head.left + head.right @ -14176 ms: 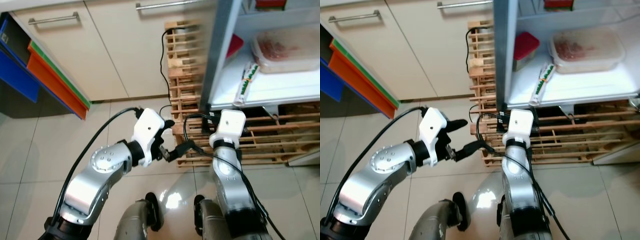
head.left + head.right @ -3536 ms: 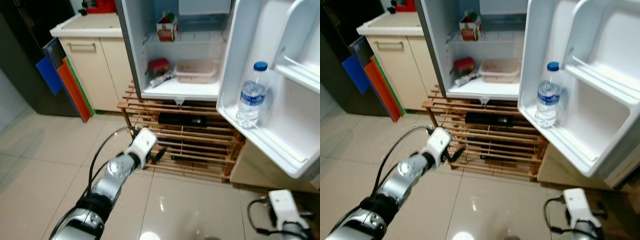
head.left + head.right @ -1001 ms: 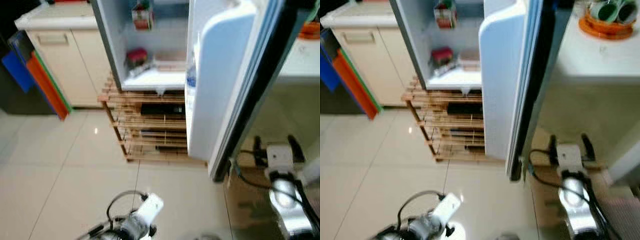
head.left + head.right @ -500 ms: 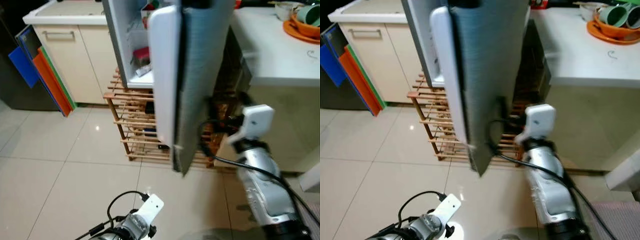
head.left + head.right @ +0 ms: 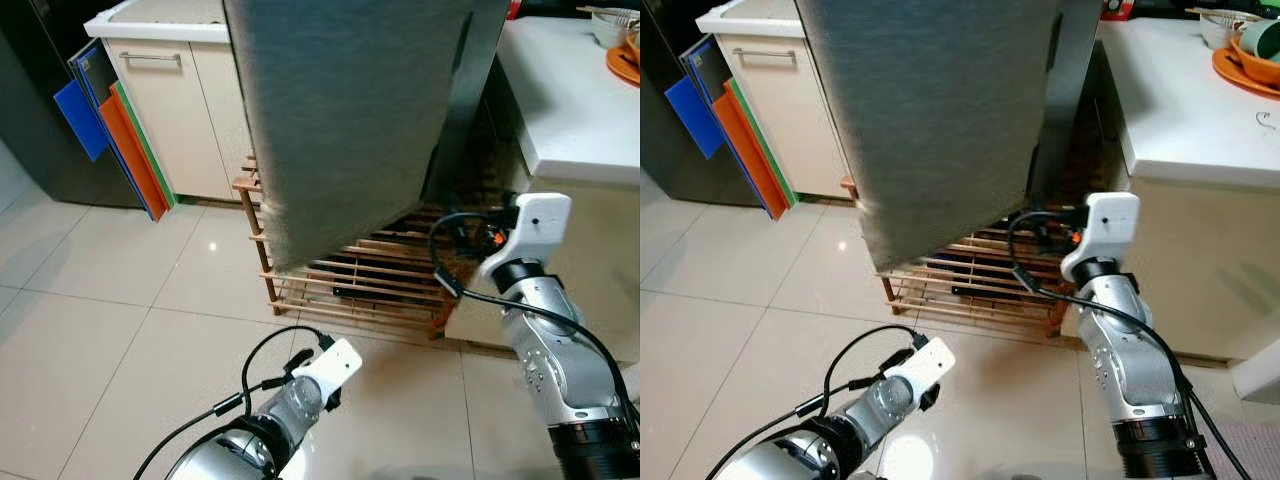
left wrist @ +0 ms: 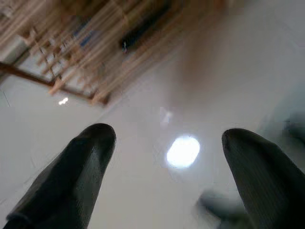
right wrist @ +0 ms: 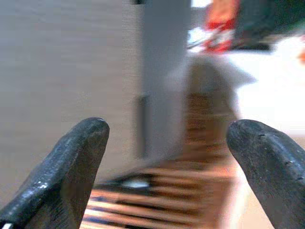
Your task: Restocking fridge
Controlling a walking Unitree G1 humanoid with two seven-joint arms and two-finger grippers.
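Grey fridge door (image 5: 345, 110) above wooden rack (image 5: 370, 275)

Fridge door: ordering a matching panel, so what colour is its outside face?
The fridge door is a dark, brushed grey; the right eye view shows it best.

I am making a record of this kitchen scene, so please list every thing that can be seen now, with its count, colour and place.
fridge door: one, grey, above the rack
wooden rack: one, light brown, on the floor under the fridge
cabinet: one, cream, left of the fridge
boards: several, blue, orange, green, leaning on the cabinet
counter: one, white, on the right
floor: beige glossy tiles
left gripper: open, low over the floor
right gripper: open, facing the fridge door
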